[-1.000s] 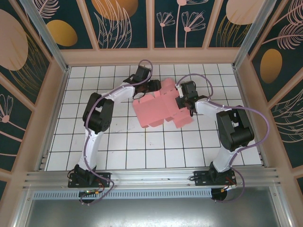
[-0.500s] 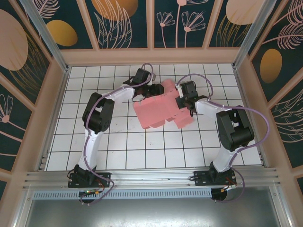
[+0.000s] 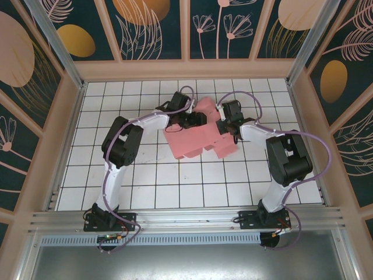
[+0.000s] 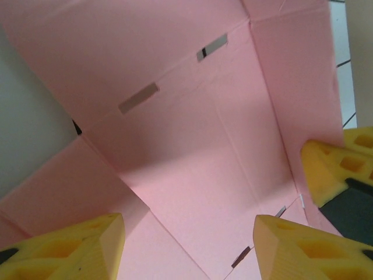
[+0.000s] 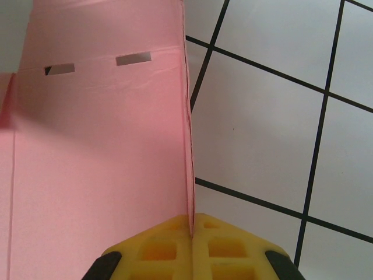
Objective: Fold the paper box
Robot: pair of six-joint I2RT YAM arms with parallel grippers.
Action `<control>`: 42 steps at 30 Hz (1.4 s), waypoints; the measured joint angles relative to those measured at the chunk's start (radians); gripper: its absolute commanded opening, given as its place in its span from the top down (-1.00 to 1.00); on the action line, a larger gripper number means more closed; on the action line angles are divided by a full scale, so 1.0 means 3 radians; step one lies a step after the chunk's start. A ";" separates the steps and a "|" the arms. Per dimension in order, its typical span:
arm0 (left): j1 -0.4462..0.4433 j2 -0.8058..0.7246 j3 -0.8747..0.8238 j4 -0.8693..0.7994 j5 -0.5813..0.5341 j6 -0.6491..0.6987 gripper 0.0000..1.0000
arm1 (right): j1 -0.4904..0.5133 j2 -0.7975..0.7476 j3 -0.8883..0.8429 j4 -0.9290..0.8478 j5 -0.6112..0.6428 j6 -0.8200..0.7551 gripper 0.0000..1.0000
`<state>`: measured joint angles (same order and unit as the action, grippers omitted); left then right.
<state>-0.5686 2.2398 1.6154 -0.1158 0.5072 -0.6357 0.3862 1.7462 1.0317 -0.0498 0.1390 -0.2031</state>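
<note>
The pink paper box [image 3: 191,140] lies partly folded at the middle back of the tiled floor, with several flaps raised. My left gripper [image 3: 197,119] hangs over its far part. In the left wrist view its yellow fingertips [image 4: 70,251] stand wide apart and open above the creased, slotted pink panels [image 4: 192,146], holding nothing. My right gripper [image 3: 224,125] is at the box's right side. In the right wrist view it [image 5: 191,230] is shut on the thin edge of an upright pink flap [image 5: 99,146]. The right gripper's yellow fingers [image 4: 344,166] show at the left wrist view's right edge.
White tiles with black lines [image 3: 145,181] spread in front of and to the left of the box. Wooden walls [image 3: 186,70] and metal posts [image 3: 52,41] close in the back and sides. An aluminium rail [image 3: 186,221] runs along the near edge by the arm bases.
My left gripper has moved toward the near side and slightly right, over the box. The right gripper has kept its grip in place.
</note>
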 measured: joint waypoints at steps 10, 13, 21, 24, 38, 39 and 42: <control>-0.0017 0.0158 0.0070 0.0000 -0.0270 -0.0188 -0.17 | 0.0009 0.0003 0.0000 0.0004 -0.0008 0.0006 1.00; -0.0024 0.0135 0.0050 0.0011 -0.0296 -0.0225 -0.17 | 0.0009 0.0003 0.0000 0.0004 -0.0008 0.0008 1.00; -0.0019 -0.0093 0.0008 0.0093 -0.0312 -0.0369 -0.15 | 0.0010 0.0003 -0.0001 0.0004 -0.0017 0.0006 1.00; -0.0019 -0.0074 0.0084 0.0112 -0.0327 -0.0444 -0.10 | 0.0014 0.0003 -0.0001 0.0004 -0.0017 0.0006 1.00; -0.0020 0.0135 0.0032 0.0127 -0.0418 -0.0604 -0.03 | 0.0038 -0.0011 -0.0045 0.0005 -0.0028 -0.0001 1.00; -0.0020 0.0094 -0.0009 0.0144 -0.0437 -0.0604 -0.09 | 0.0042 -0.0015 -0.0046 0.0005 -0.0028 -0.0003 1.00; -0.0019 -0.0131 -0.0155 0.0153 -0.0582 -0.0593 -0.21 | 0.0056 -0.0045 -0.0092 0.0032 -0.0027 -0.0008 1.00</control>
<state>-0.5743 2.2005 1.5688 -0.0700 0.3325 -0.8135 0.4030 1.7329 1.0042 -0.0402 0.1310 -0.2054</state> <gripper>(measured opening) 0.569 0.051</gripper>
